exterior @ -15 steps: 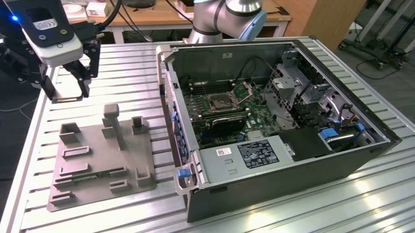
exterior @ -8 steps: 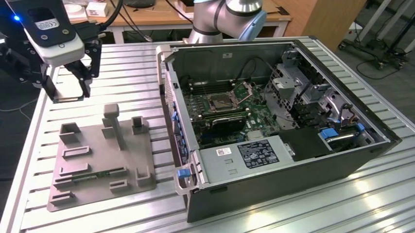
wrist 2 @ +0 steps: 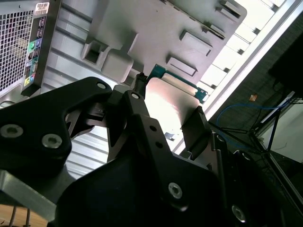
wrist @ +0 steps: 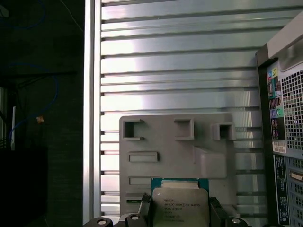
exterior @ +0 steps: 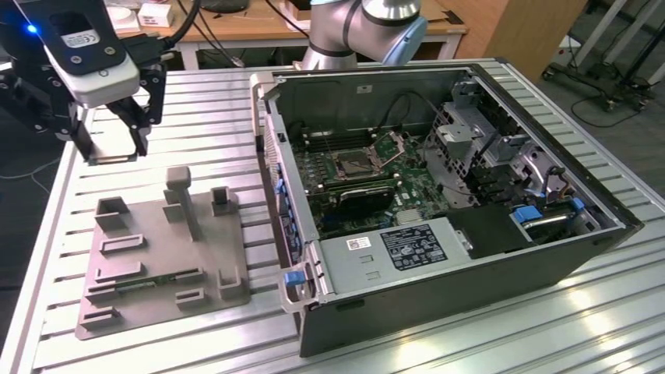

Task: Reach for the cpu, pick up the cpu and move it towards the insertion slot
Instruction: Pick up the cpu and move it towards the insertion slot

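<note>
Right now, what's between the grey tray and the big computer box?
Only a bare strip of ribbed metal table separates the tray and the computer case, in the exterior view.

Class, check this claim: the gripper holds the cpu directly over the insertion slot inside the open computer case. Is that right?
Not quite. The gripper does hold the cpu, but not over the insertion slot. The exterior view shows it over the table near the grey tray, outside the computer case, on that view's left.
</note>
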`<state>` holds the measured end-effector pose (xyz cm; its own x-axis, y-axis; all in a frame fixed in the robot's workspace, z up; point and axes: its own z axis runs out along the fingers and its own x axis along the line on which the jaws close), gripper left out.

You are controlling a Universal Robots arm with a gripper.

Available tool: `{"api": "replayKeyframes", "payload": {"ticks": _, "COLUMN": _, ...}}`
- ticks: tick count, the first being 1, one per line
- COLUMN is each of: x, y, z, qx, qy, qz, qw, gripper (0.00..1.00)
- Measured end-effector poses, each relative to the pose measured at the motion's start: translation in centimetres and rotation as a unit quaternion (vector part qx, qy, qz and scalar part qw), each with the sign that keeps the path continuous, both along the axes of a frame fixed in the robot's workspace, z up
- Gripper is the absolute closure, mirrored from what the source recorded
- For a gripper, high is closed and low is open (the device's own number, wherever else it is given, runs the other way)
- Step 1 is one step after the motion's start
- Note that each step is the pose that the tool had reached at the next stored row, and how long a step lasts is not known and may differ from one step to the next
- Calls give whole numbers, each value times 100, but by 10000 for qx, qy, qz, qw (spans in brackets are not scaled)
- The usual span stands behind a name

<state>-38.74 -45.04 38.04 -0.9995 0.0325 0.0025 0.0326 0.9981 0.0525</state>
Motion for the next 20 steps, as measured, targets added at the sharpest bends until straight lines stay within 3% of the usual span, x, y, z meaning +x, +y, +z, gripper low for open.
{"api": "replayKeyframes", "payload": {"ticks": 20, "x": 50, "y": 0, "z": 0, "qx": 0, "qy": 0, "qz": 0, "qw": 10000, "gripper": 45}}
